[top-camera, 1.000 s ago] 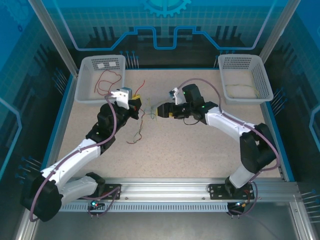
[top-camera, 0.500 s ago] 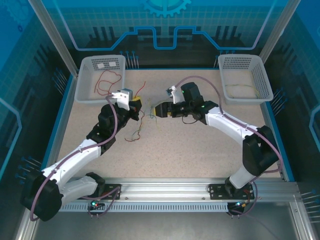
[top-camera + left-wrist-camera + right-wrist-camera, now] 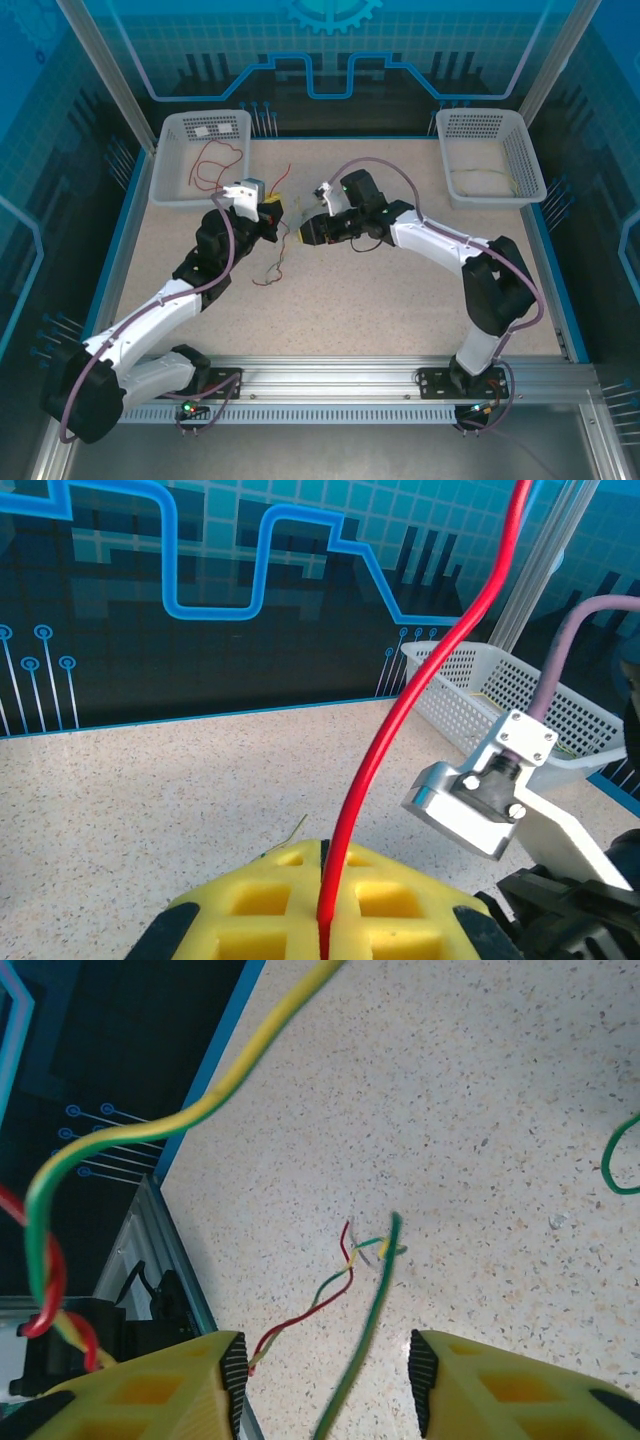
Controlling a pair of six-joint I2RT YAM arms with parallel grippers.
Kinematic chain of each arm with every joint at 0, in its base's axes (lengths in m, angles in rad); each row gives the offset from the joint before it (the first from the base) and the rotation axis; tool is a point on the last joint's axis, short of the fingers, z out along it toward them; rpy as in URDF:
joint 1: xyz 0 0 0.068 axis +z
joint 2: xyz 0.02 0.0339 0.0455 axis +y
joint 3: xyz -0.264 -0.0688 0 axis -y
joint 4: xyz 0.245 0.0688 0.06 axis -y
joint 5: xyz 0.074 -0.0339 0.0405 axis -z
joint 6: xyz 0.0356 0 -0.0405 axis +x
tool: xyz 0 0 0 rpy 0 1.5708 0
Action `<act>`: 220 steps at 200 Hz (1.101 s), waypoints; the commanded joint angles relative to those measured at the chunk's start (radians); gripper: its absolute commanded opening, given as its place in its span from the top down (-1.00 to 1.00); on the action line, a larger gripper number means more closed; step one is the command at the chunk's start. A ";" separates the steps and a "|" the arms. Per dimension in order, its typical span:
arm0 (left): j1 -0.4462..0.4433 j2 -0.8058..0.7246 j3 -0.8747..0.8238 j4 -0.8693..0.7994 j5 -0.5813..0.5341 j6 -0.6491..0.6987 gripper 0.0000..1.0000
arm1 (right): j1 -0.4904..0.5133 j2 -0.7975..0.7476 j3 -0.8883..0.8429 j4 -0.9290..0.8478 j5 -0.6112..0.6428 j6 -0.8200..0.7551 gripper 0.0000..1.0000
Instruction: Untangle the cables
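The cables (image 3: pixel 284 237) are thin red, yellow and green wires tangled on the table between my two grippers, with a tail trailing toward the near side (image 3: pixel 266 279). My left gripper (image 3: pixel 272 210) is shut on a red cable (image 3: pixel 420 695), which rises from between its yellow fingers (image 3: pixel 260 900). Just right of the tangle, my right gripper (image 3: pixel 306 229) is open. A green cable (image 3: pixel 368 1330) runs loose through the gap between its fingers (image 3: pixel 225 1380). A yellow-green cable (image 3: pixel 190 1115) hangs across the upper left, and a twisted red, green and yellow stretch (image 3: pixel 325 1295) lies on the table below.
A white basket (image 3: pixel 168 170) at the back left holds a red wire (image 3: pixel 215 160). Another white basket (image 3: pixel 528 160) at the back right holds pale yellow wires (image 3: pixel 480 180). A green wire loop (image 3: pixel 620 1165) lies behind my right gripper.
My right arm has swung left, bringing its gripper close to the tangle and to my left gripper. The left arm has stayed where it was, still clamping the red cable.
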 commanded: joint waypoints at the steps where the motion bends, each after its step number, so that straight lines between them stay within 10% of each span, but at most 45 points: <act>1: -0.005 -0.018 -0.006 0.039 0.014 -0.017 1.00 | 0.023 0.029 0.043 -0.014 -0.014 -0.011 0.15; 22: -0.005 -0.017 -0.007 0.039 0.010 -0.017 1.00 | 0.024 0.034 0.048 0.007 -0.012 -0.002 0.68; 57: -0.005 -0.021 -0.012 0.038 -0.006 -0.011 1.00 | 0.022 0.026 0.055 -0.030 0.015 -0.018 1.00; 220: 0.120 -0.170 -0.038 -0.074 -0.190 0.003 1.00 | -0.476 -0.314 -0.285 -0.069 0.394 0.099 1.00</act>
